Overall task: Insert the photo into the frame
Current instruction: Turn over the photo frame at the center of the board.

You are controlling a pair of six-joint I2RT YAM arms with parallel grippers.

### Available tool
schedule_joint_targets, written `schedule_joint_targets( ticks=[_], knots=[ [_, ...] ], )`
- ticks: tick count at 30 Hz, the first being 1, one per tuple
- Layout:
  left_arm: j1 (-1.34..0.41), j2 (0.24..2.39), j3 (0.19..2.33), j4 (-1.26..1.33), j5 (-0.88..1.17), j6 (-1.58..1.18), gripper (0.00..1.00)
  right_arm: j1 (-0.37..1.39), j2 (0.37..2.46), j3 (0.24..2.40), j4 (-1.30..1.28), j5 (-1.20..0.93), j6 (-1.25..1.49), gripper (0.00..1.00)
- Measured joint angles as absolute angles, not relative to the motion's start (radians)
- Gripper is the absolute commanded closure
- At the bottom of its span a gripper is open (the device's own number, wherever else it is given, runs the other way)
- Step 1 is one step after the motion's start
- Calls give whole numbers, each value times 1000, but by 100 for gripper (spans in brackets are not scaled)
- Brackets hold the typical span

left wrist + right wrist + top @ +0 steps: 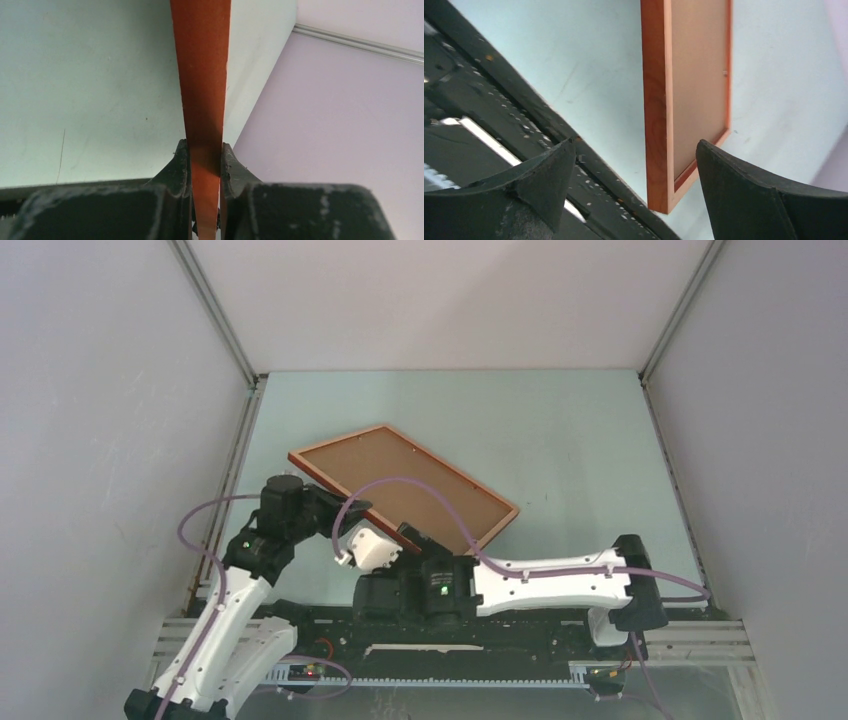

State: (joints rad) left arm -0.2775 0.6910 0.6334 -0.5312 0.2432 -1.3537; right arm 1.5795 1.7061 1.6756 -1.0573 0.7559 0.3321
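The frame (pixel 404 485), a thin orange-brown wooden rim around a plain brown face, hangs tilted above the pale green table (pixel 560 440). My left gripper (pixel 338 510) is shut on the rim's near-left edge. In the left wrist view the orange rim (pixel 202 90) runs up from between the two pads, with my left gripper (pixel 204 161) clamped on both sides. My right gripper (pixel 405 538) is open just below the frame's near edge. In the right wrist view the frame's lower corner (pixel 659 165) sits between the spread fingers of my right gripper (pixel 635 146) without touching them. The photo is out of view.
White enclosure walls (pixel 110 420) close in the table on the left, back and right. A black mounting rail (pixel 519 120) with the arm bases runs along the near edge, right under the frame's low corner.
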Motion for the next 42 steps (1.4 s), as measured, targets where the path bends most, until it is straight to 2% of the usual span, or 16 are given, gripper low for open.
schedule_joint_targets(
  ticks=[8, 14, 18, 21, 23, 24, 25, 27, 28, 30, 32, 34, 36, 42],
  knots=[
    [-277, 732, 825, -787, 219, -1363, 100, 1591, 1828, 1766, -1225, 894, 334, 11],
    [-276, 733, 863, -851, 211, -1365, 100, 1590, 1895, 1835, -1346, 970, 350, 33],
    [-274, 738, 875, -866, 212, -1374, 100, 1585, 1907, 1860, -1379, 982, 350, 42],
    [-274, 752, 893, -874, 212, -1379, 100, 1582, 1907, 1861, -1377, 981, 345, 54],
    [-271, 756, 901, -877, 212, -1388, 100, 1578, 1907, 1861, -1371, 976, 339, 58],
    [-268, 757, 904, -879, 212, -1389, 100, 1575, 1907, 1861, -1365, 973, 334, 66],
    [-264, 758, 907, -880, 212, -1392, 100, 1570, 1906, 1861, -1357, 967, 329, 80],
    [-255, 763, 914, -880, 212, -1396, 100, 1559, 1906, 1860, -1341, 949, 292, 97],
    [-252, 766, 917, -880, 213, -1393, 96, 1557, 1906, 1859, -1334, 937, 263, 100],
    [-249, 775, 921, -864, 219, -1377, 59, 1552, 1903, 1855, -1322, 928, 224, 100],
    [-242, 783, 924, -856, 224, -1364, 28, 1540, 1893, 1855, -1309, 916, 202, 100],
    [-235, 790, 931, -845, 233, -1346, 5, 1514, 1881, 1865, -1304, 881, 170, 100],
    [-229, 792, 962, -830, 237, -1324, 0, 1476, 1870, 1888, -1297, 849, 142, 100],
    [-207, 788, 1171, -854, 114, -1191, 0, 1278, 1795, 1994, -1285, 669, 67, 100]
  ],
)
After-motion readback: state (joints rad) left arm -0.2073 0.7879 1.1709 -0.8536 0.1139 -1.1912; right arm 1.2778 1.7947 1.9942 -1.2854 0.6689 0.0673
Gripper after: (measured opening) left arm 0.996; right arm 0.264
